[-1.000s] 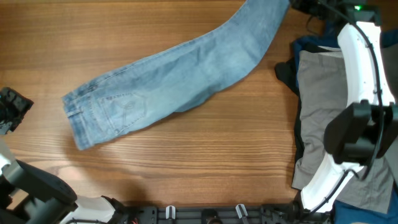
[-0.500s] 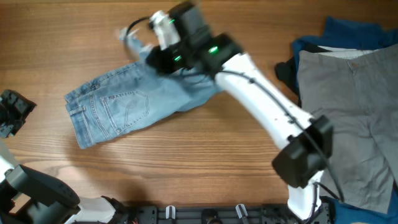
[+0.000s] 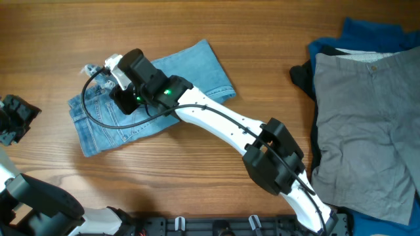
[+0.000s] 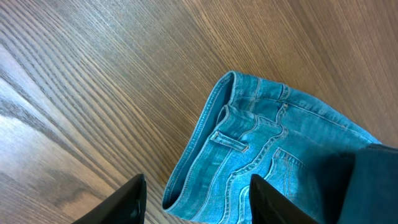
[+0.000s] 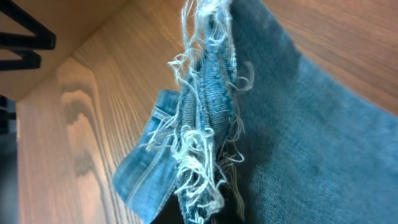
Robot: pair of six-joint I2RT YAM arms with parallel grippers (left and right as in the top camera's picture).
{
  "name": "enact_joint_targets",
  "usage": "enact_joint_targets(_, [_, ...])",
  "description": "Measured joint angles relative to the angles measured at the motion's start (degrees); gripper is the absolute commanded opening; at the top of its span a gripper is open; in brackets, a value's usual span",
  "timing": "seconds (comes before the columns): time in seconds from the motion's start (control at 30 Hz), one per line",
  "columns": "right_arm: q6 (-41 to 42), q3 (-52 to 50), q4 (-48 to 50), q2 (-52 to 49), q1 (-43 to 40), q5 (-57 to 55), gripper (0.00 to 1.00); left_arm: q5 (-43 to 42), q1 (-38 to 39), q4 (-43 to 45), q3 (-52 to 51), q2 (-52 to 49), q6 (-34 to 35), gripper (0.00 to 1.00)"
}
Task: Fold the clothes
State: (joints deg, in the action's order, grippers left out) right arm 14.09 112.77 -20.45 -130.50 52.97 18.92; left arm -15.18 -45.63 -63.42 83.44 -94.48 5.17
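**Jeans fold, mid-move: hem brought over to the waistband end**

So the right end effector (image 3: pixel 105 71) was clamped shut on the frayed white-threaded hem (image 5: pixel 202 124) of the long light-blue faded denim jeans (image 3: pixel 197 65), and it hung right over the jeans' waistband (image 4: pixel 205 155). My guess at the reason: leg end onto waist end halves the length in one go. The hem was lifted clear of the denim under it, not laid flat, so I'd call the fold brought over but not set down.

The jeans themselves lay flat on the brown wooden worktop (image 3: pixel 197 183), doubled over. The crease sat at the far end from the waistband, and the back pocket stitching showed just beside the waistband.

The left end effector (image 4: pixel 198 186) sat off past the waistband end, apart from the jeans. Its fingers were about half open with nothing between them. Parked out of the way, I reckon, with its camera looking down on the waistband corner.

Well away from the jeans, beyond the crease end, the rest of the pile waited: grey cotton trousers (image 3: pixel 367 111) on top, a dark-blue garment (image 3: pixel 367 33) and a black garment (image 3: pixel 302 78) poking out from under. Makes sense to keep them off to one side so the fold has room.

The risk I'd watch is those loose threads snagging on the fingers at release.
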Motion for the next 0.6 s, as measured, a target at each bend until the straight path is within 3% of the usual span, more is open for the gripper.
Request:
enact_joint_targets(0.03, [0.5,0.0,0.4,-0.1,0.3,1.0,0.51,0.0,0.0,0.0,0.0,0.0,0.0,0.54])
enact_joint_targets(0.2, [-4.0,0.0,-0.1,0.0,2.3,7.2,0.52,-0.8,0.0,0.4,0.0,0.0,0.0,0.55])
enact_joint_targets(0.33, [-6.1,-0.1,-9.0,1.2,0.4,1.9,0.54,-1.2,0.1,0.1,0.0,0.0,0.5,0.69])
enact_joint_targets(0.47, [-4.9,-0.1,-19.7,7.2,-8.8,-4.5,0.54,-1.2,2.8,-1.0,0.0,0.0,1.2,1.00])
enact_joint_targets(0.53, [-3.1,0.1,-24.7,9.4,-16.0,-4.4,0.60,-1.1,5.4,0.0,-0.8,0.1,1.3,1.00])
enact_joint_targets(0.6, [-1.9,0.2,-28.0,9.4,-22.7,-3.1,0.46,0.1,8.0,3.0,-4.2,0.4,1.3,1.00])
